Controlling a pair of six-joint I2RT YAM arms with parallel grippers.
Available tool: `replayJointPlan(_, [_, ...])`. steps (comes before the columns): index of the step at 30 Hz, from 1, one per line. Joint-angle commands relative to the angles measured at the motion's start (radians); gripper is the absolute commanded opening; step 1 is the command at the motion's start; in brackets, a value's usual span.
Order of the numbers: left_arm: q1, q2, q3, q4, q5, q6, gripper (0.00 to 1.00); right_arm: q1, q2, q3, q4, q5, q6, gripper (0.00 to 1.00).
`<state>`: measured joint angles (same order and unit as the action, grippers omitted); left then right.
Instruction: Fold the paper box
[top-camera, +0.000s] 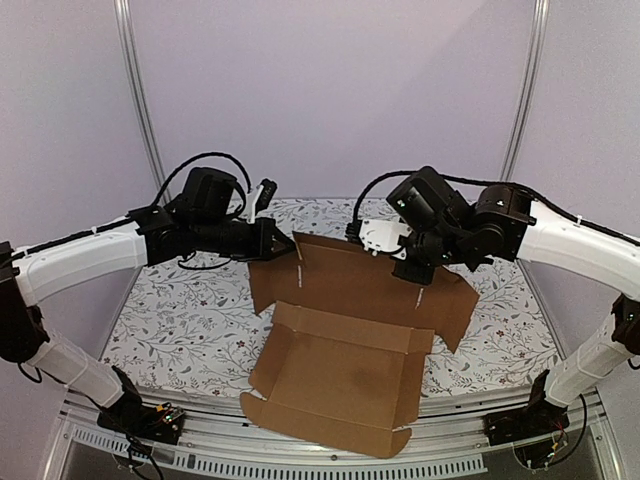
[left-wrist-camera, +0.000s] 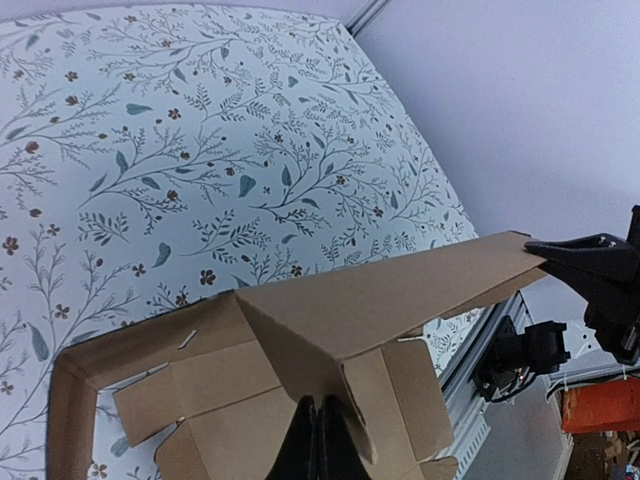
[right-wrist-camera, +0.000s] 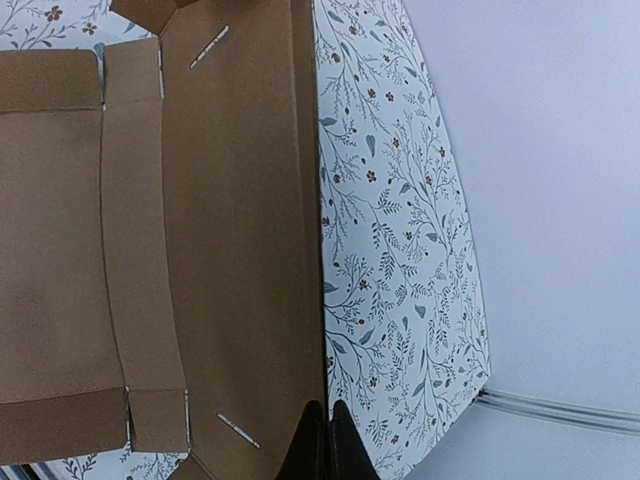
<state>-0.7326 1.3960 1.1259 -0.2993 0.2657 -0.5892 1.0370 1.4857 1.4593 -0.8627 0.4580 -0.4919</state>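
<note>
Brown paper box (top-camera: 345, 345), half-folded: we clamp its lifted back panel, left gripper (left-wrist-camera: 318, 438) at ten o'clock, right gripper (right-wrist-camera: 322, 438) at two.

paper box (right-wrist-camera: 230, 250) cropped at left, top edges; right tool (right-wrist-camera: 326, 440) mostly cut off below frame

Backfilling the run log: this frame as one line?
phase: fold lid | left gripper: shut on paper box, far-left corner | right gripper: shut on far edge | far panel: raised off tablecloth
</note>
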Motion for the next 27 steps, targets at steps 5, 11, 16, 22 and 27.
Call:
replayJointPlan(5, [-0.033, 0.059, 0.033, 0.065, 0.020, -0.044, 0.00, 0.032, -0.034, -0.060, 0.074, -0.012, 0.055, 0.00])
replayJointPlan(11, [-0.038, 0.092, 0.034, 0.136, 0.002, -0.085, 0.00, 0.034, -0.068, -0.100, 0.104, -0.022, 0.076, 0.00])
replayJointPlan(16, [-0.039, 0.085, 0.038, 0.091, -0.047, -0.048, 0.00, 0.034, -0.090, -0.129, 0.113, -0.017, 0.082, 0.00])
replayJointPlan(22, [-0.038, 0.023, 0.016, -0.005, -0.099, 0.011, 0.00, 0.034, -0.117, -0.152, 0.125, 0.010, 0.086, 0.00])
replayJointPlan(27, [-0.038, -0.050, -0.067, -0.028, -0.116, 0.022, 0.00, 0.018, -0.146, -0.139, 0.112, -0.017, 0.112, 0.00])
